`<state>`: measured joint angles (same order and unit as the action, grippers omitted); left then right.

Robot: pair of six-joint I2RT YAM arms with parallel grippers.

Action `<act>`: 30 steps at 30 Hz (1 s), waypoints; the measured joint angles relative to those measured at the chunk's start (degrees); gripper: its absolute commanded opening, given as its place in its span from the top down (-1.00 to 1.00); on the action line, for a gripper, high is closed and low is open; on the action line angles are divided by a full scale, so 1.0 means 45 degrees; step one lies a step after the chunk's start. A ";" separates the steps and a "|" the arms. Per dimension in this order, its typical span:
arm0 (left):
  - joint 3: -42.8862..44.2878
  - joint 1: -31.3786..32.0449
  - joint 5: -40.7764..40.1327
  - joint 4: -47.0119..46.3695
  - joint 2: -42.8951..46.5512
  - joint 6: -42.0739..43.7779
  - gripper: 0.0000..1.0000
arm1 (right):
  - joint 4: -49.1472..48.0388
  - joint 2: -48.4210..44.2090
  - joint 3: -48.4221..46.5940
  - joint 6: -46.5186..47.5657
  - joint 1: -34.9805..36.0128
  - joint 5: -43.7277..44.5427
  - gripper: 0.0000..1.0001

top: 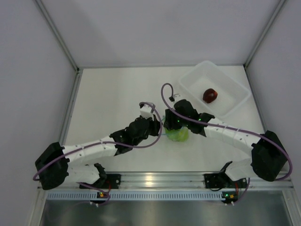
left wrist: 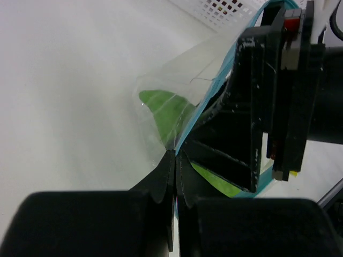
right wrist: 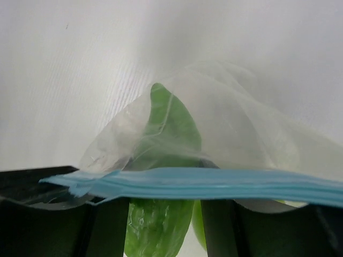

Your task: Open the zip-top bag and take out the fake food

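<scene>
The zip-top bag (top: pixel 180 136) lies mid-table between both grippers. My left gripper (top: pixel 159 123) is shut on its teal zipper edge, seen pinched in the left wrist view (left wrist: pixel 176 156). My right gripper (top: pixel 173 122) reaches into the bag mouth. In the right wrist view the zipper strip (right wrist: pixel 225 182) crosses its fingers (right wrist: pixel 107 227), which sit either side of the elongated green fruit (right wrist: pixel 155 225) and grip it. A sliver of the yellow-green apple (right wrist: pixel 196 222) shows beside it. The dark red fruit (top: pixel 209 95) lies in the white tray.
The white translucent tray (top: pixel 233 96) stands at the back right, and its mesh wall shows in the left wrist view (left wrist: pixel 225 8). Enclosure walls and metal rails border the white table on three sides.
</scene>
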<state>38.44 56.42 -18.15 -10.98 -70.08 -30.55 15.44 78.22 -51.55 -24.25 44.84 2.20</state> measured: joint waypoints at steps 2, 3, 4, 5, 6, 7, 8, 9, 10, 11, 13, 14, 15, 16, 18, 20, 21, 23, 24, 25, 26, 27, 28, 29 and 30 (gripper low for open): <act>-0.0053 0.0243 -0.0238 -0.0058 0.0039 -0.0146 1.00 | 0.0005 0.0034 -0.0068 -0.0452 -0.0005 0.0627 1.00; -0.0117 0.0301 -0.0325 -0.0112 0.0053 -0.0223 1.00 | 0.0005 0.0044 -0.0146 -0.0631 -0.0005 0.0908 1.00; -0.0189 0.0330 -0.0427 -0.0194 0.0053 -0.0296 1.00 | 0.0010 0.0044 -0.0253 -0.0797 -0.0005 0.1185 1.00; -0.0248 0.0345 -0.0520 -0.0243 0.0053 -0.0359 1.00 | 0.0010 0.0044 -0.0379 -0.0928 -0.0005 0.1409 1.00; -0.0291 0.0369 -0.0597 -0.0272 0.0053 -0.0452 1.00 | 0.0034 0.0049 -0.0520 -0.1054 0.0000 0.1661 1.00; -0.0321 0.0379 -0.0733 -0.0335 0.0053 -0.0525 1.00 | 0.0087 0.0049 -0.0665 -0.1205 0.0000 0.1851 1.00; -0.0321 0.0418 -0.0865 -0.0403 0.0053 -0.0573 1.00 | 0.0102 0.0053 -0.0767 -0.1326 0.0000 0.1991 1.00; -0.0321 0.0491 -0.1044 -0.0500 0.0053 -0.0578 1.00 | 0.0117 0.0053 -0.0850 -0.1481 0.0005 0.2127 1.00; -0.0321 0.0602 -0.1258 -0.0578 0.0053 -0.0588 1.00 | 0.0126 0.0053 -0.0923 -0.1661 0.0005 0.2278 1.00; -0.0321 0.0743 -0.1457 -0.0631 0.0053 -0.0597 1.00 | 0.0185 0.0053 -0.0981 -0.1817 0.0005 0.2375 1.00; -0.0321 0.1044 -0.1880 -0.0699 0.0039 -0.0622 1.00 | 0.0214 0.0044 -0.1001 -0.2191 0.0005 0.2560 1.00; -0.0321 0.1190 -0.2064 -0.0714 0.0034 -0.0646 1.00 | 0.0223 0.0039 -0.1001 -0.2361 0.0005 0.2623 1.00; -0.0321 0.1297 -0.2244 -0.0724 0.0034 -0.0738 1.00 | 0.0233 0.0039 -0.1001 -0.2569 0.0005 0.2705 1.00; -0.0321 0.1370 -0.2433 -0.0758 0.0010 -0.0869 1.00 | 0.0228 0.0005 -0.0976 -0.2798 0.0005 0.2788 1.00; -0.0325 0.1457 -0.2832 -0.0855 -0.0073 -0.1137 1.00 | 0.0136 -0.0175 -0.0860 -0.3157 0.0010 0.2890 1.00; -0.0355 0.1535 -0.3322 -0.0913 -0.0155 -0.1622 1.00 | 0.0044 -0.0505 -0.0597 -0.3444 0.0010 0.2875 1.00; -0.0379 0.1574 -0.3541 -0.0913 -0.0170 -0.1904 1.00 | 0.0053 -0.0661 -0.0466 -0.3575 0.0024 0.2822 1.00; -0.0398 0.1671 -0.4012 -0.0874 -0.0180 -0.2497 1.00 | -0.0092 -0.0957 -0.0146 -0.3803 0.0034 0.2701 1.00; -0.0403 0.1719 -0.4274 -0.0835 -0.0180 -0.2783 1.00 | -0.0151 -0.1122 0.0053 -0.3929 0.0044 0.2618 1.00; -0.0403 0.1749 -0.4473 -0.0826 -0.0199 -0.3031 1.00 | -0.0238 -0.1326 0.0287 -0.4085 0.0078 0.2535 1.00; -0.0403 0.1778 -0.4692 -0.0816 -0.0233 -0.3308 1.00 | -0.0398 -0.1579 0.0559 -0.4216 0.0126 0.2458 1.00; -0.0398 0.1812 -0.4896 -0.0821 -0.0296 -0.3580 1.00 | -0.0529 -0.1773 0.0758 -0.4284 0.0189 0.2409 1.00; -0.0364 0.1841 -0.5105 -0.0826 -0.0437 -0.3886 1.00 | -0.0753 -0.2069 0.1064 -0.4342 0.0291 0.2380 1.00; -0.0325 0.1875 -0.5168 -0.0826 -0.0539 -0.3993 1.00 | -0.0928 -0.2331 0.1311 -0.4405 0.0379 0.2356 1.00; -0.0228 0.1904 -0.5231 -0.0782 -0.0695 -0.4104 1.00 | -0.1098 -0.2584 0.1554 -0.4386 0.0461 0.2302 1.00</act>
<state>37.41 64.99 -41.69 -14.50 -73.21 -49.01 10.50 66.59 -44.56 -43.99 46.92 12.56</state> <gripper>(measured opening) 0.020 0.478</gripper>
